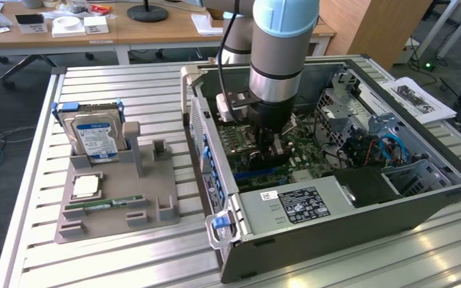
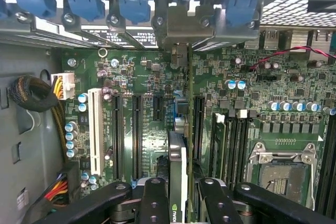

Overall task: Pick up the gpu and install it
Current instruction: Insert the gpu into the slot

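Exterior view: The arm (image 1: 283, 54) comes straight down into the open case (image 1: 359, 222). The gripper (image 1: 268, 153) hangs low, just above the green board (image 1: 311, 159). The arm hides the middle of the board. The thing in the gripper looks dark and is hard to make out from here. The case walls stand close on all sides. The drive (image 1: 94, 135) sits well apart on the table (image 1: 134, 90), on the exterior view's left.

Wrist view: The fingers (image 2: 155, 203) are closed on the gpu (image 2: 177, 166), one on each side. The gpu is thin and stands on its edge over the board (image 2: 262, 87). Its near end is cut off. Long black slots (image 2: 136, 135) lie just beside it. I cannot tell if it sits in one. A bunch of wires (image 2: 31, 95) lies off by the case wall.
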### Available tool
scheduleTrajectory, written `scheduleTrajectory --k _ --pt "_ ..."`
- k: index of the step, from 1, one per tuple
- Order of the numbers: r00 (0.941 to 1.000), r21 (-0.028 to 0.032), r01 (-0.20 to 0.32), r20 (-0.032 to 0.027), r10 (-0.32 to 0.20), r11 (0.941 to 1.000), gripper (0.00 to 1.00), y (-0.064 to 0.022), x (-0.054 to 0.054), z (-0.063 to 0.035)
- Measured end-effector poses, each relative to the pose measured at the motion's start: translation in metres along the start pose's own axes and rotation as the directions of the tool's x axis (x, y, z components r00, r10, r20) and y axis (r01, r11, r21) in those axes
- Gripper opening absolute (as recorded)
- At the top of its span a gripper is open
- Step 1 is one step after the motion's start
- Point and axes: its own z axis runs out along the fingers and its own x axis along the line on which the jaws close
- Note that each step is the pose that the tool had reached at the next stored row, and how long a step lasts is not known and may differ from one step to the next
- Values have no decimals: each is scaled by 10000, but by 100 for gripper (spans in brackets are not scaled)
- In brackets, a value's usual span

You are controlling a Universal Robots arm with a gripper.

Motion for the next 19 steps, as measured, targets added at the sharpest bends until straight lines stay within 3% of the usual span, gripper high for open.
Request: scheduleTrajectory --k 7,19 --pt "10000 5 -2 -1 2 10000 27 2 0 11" --pt "10000 118 0 4 0 9999 27 17 2 15"
